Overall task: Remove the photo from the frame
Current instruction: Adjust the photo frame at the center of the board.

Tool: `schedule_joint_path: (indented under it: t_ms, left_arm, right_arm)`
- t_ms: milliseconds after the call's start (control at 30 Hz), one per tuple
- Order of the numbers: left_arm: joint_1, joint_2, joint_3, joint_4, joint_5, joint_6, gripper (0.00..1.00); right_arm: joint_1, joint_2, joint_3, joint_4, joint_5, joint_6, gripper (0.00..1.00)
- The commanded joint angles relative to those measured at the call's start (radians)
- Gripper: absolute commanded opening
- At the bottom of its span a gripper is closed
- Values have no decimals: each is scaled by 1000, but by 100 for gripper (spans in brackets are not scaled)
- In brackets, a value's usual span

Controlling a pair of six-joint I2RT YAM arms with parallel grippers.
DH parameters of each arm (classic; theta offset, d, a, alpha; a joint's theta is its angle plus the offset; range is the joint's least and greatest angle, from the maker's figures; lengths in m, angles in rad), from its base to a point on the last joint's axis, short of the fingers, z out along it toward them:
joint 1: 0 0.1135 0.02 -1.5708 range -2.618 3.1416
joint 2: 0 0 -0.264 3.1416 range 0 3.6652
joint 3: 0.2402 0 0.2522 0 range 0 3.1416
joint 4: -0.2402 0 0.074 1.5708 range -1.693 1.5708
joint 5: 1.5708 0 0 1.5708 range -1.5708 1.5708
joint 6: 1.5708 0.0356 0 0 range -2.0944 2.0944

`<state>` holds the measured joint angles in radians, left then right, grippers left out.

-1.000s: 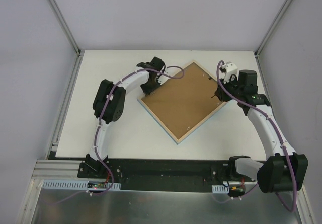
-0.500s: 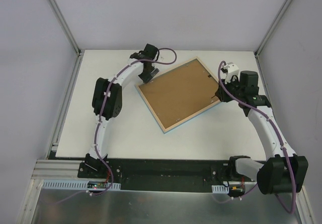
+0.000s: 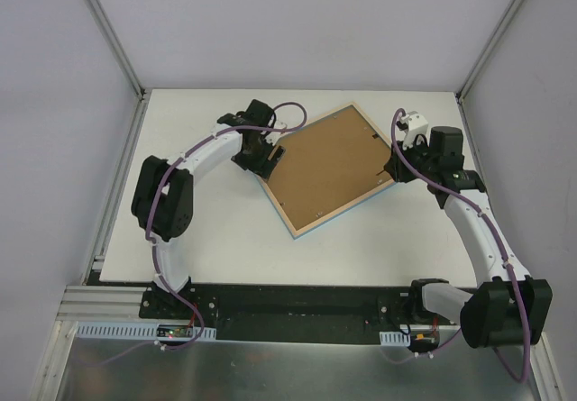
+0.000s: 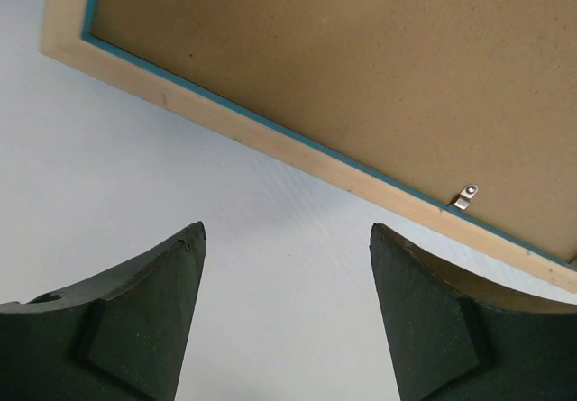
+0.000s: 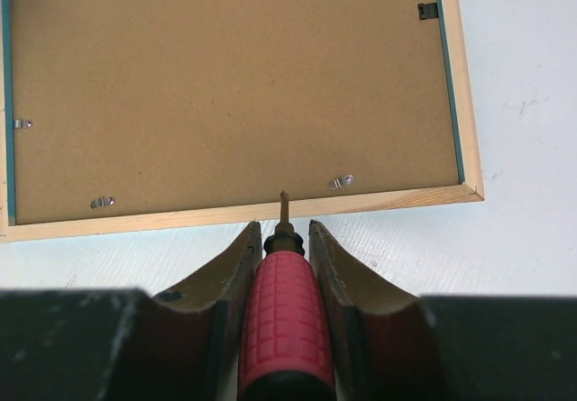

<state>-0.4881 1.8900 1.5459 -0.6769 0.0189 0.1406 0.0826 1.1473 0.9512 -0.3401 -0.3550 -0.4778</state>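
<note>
The frame lies face down on the white table, its pale wood rim up and a blue edge just inside it. A brown backing board fills it, held by small metal clips. The photo is hidden under the board. My left gripper hovers open just off the frame's left edge, and in the left wrist view only bare table lies between its fingers. My right gripper is shut on a red-handled screwdriver. The screwdriver's tip reaches the frame's right rim.
The white table is bounded by grey walls and metal rails at the back and sides. Another clip sits at the rim in the left wrist view. A black hanger sits near the frame's far corner.
The frame turned clockwise on the table. My left gripper then opened, let go of the frame's left corner and rose a little. The right arm barely moved.
</note>
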Motion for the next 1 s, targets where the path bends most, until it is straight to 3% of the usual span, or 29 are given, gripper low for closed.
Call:
schedule_joint_path:
  t_ms: [0, 533, 967]
  left_arm:
    - [26, 7, -4, -19, 119, -188, 72]
    - [36, 159, 37, -24, 150, -302, 69]
    - [34, 198, 56, -23, 173, -296, 43]
  right_arm:
    - [-7, -38, -8, 39, -27, 13, 1]
    - [-7, -47, -14, 44, -42, 15, 1]
    - [-7, -40, -14, 47, -50, 15, 1]
